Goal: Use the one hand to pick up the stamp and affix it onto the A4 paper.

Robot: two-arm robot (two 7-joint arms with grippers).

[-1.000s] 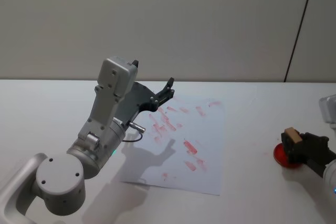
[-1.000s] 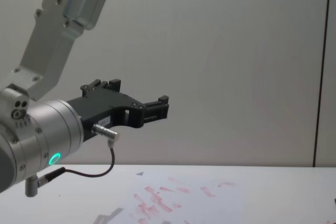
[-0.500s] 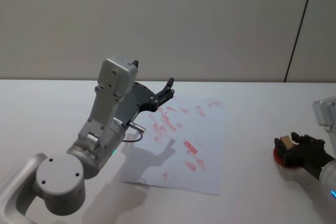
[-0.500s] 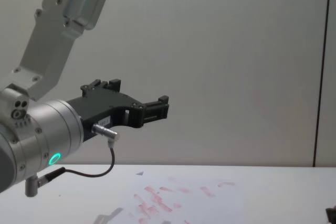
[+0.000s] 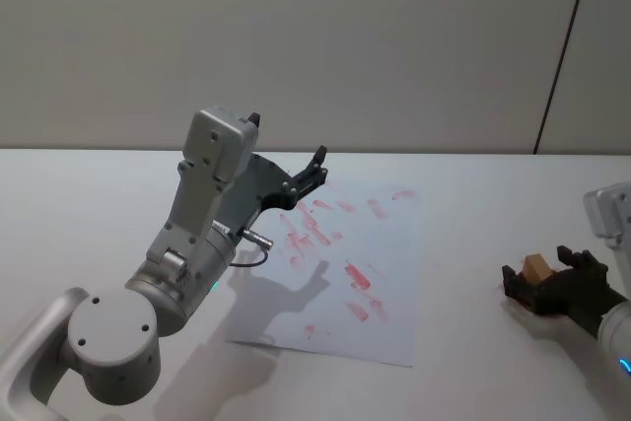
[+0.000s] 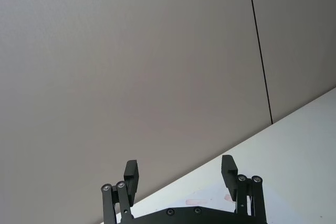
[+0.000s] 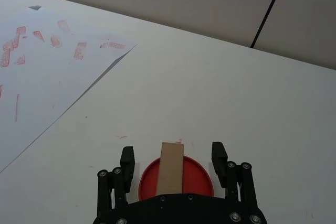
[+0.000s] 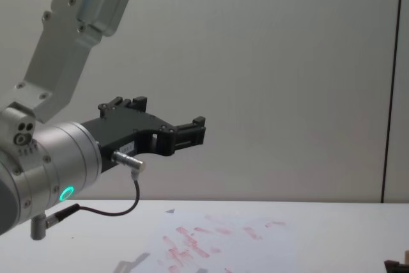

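Stamp sits between the spread fingers of the right gripper, standing on a red ink pad. Right wrist view: clear gap on both sides of the pale wood block, neither finger touching it, so the gripper is open around it rather than clamped. Stamp's far end reaches about level with the fingertips. Ink pad lies directly under the stamp, its round red rim showing on either side of the block, inside the span of the fingers.

Head view: right gripper low over the white table, tan stamp visible between the black fingers.

A4 paper lies flat well off to the left of the right gripper, covered in scattered red-pink imprints. In the right wrist view its near corner lies ahead of the fingertips and to the side, apart from the pad. A few faint red marks on the bare table just beyond the fingertips.

Left gripper is held raised above the far left part of the paper, fingers apart, holding nothing; black cable and metal plug at its wrist.
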